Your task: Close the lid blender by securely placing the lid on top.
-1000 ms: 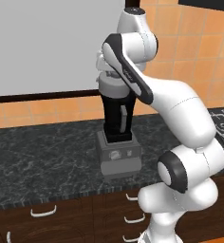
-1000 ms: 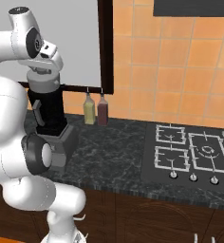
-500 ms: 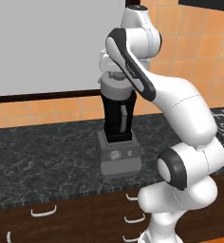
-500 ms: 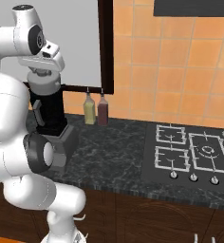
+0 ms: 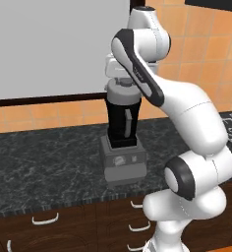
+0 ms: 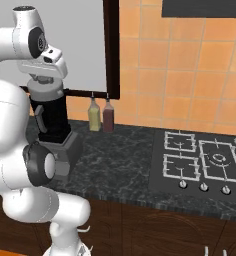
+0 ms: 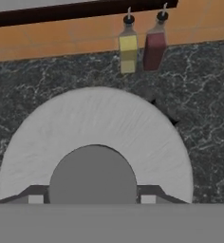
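Where the dark speckled bench runs beneath a tiled wall, the count is one blender, one lid, two bottles and one hob. The blender stands on its boxy grey base toward the bench's front edge, its black jar upright with the handle facing forward in the left base view. The lid sits level on top of the jar, round and light grey, its darker knob at centre; in the hand view it covers the jar mouth, so the jar's contents cannot be told. The fingers stand to either side of the knob, tips just beside it; whether they are clenched on it or released cannot be told. A yellow bottle and a dark red bottle stand side by side, slightly apart, at the back wall, near the blender's right. The hob lies well apart to the right, with bare bench between.
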Controlling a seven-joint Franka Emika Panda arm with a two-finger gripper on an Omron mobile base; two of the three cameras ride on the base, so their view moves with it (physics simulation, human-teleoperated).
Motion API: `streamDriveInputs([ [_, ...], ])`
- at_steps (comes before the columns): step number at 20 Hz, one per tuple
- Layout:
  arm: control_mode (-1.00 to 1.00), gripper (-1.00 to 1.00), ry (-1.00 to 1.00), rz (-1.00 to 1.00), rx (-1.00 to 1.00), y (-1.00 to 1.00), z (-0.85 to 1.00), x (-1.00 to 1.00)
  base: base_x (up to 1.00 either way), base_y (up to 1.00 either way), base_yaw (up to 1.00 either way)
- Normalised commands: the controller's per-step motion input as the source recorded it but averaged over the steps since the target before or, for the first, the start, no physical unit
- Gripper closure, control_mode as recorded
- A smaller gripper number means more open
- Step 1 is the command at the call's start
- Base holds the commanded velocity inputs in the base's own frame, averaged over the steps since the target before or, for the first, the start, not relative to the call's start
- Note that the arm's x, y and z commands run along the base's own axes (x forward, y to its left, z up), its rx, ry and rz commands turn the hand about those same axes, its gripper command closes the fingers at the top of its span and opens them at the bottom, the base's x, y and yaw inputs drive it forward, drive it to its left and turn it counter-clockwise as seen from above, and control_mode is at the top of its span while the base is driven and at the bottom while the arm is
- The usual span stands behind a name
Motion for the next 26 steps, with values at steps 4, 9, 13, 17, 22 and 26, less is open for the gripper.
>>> streamDriveInputs([
  [4,-1.00,1.00,0.02,0.00,0.00,0.01,-0.07,0.00,0.00,0.00,0.00],
  [9,-1.00,1.00,0.08,0.00,-0.02,0.00,-0.32,0.00,0.00,0.00,0.00],
  [13,-1.00,1.00,0.00,0.00,-0.05,0.14,-0.11,-0.15,0.00,0.00,0.00],
  [17,-1.00,1.00,0.00,0.00,-0.05,0.08,-0.11,-0.13,0.00,0.00,0.00],
  [22,-1.00,-1.00,-0.10,0.00,0.00,0.01,0.07,-0.03,0.00,0.00,0.00],
  [26,-1.00,-1.00,-0.16,0.00,0.01,0.00,0.22,-0.08,0.00,0.00,0.00],
])
